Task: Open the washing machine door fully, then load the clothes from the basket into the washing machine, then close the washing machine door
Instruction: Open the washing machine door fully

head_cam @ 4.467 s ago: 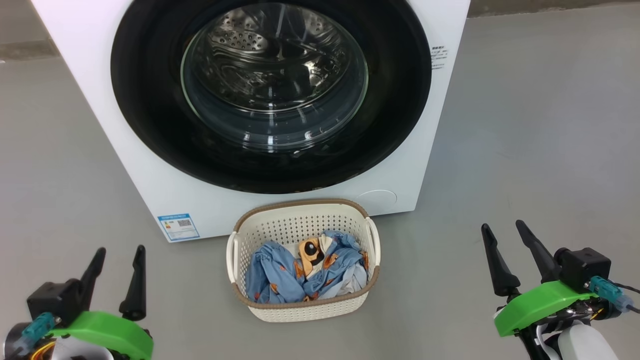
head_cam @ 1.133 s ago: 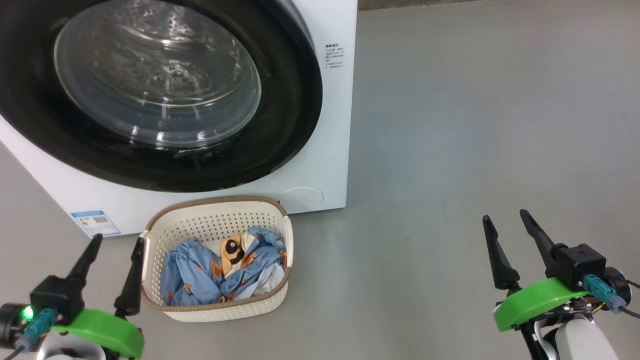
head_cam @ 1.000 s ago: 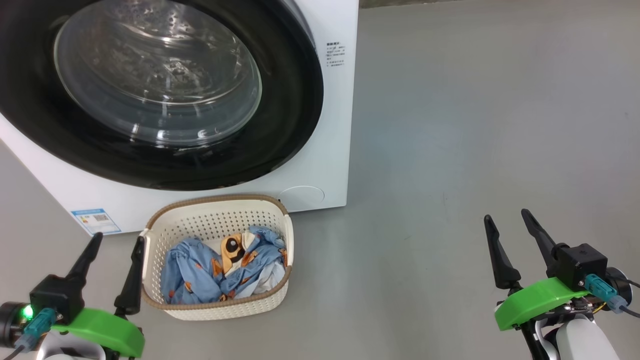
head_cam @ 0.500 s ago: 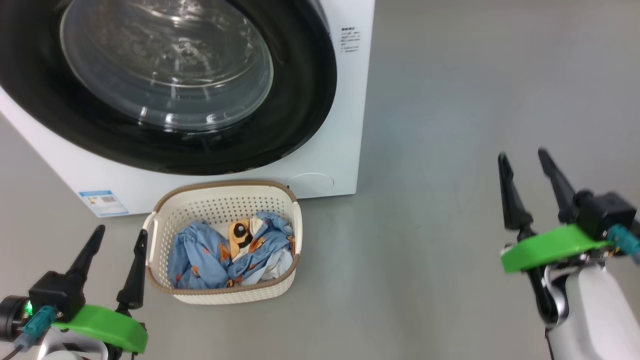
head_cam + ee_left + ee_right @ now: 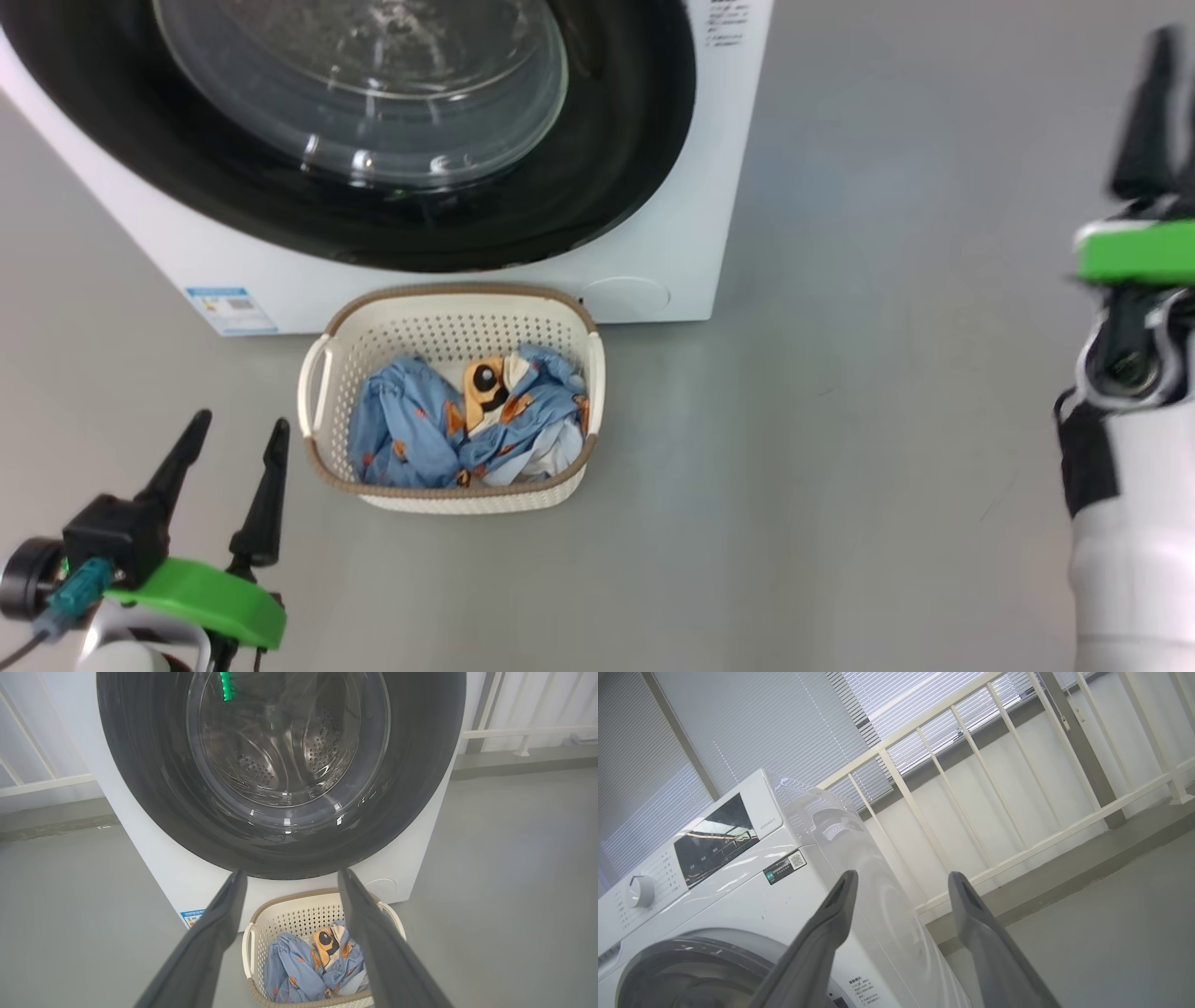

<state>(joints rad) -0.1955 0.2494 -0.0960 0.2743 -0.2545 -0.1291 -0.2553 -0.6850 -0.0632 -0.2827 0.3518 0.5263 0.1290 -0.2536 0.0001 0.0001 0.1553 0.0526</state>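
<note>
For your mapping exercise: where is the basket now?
Head view, left of centre: the basket stands on the floor before the washing machine, below its door.

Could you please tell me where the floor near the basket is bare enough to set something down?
Bare floor runs from the basket to the right arm, and along the basket's near side. It is tight behind, against the washing machine, and beside the left gripper.

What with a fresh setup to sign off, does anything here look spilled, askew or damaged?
Nothing stands out. The door is shut, the basket stands upright on the floor before the washing machine, and the clothes lie bundled inside it, none over the rim. The left gripper and the right gripper are open and empty.
</note>
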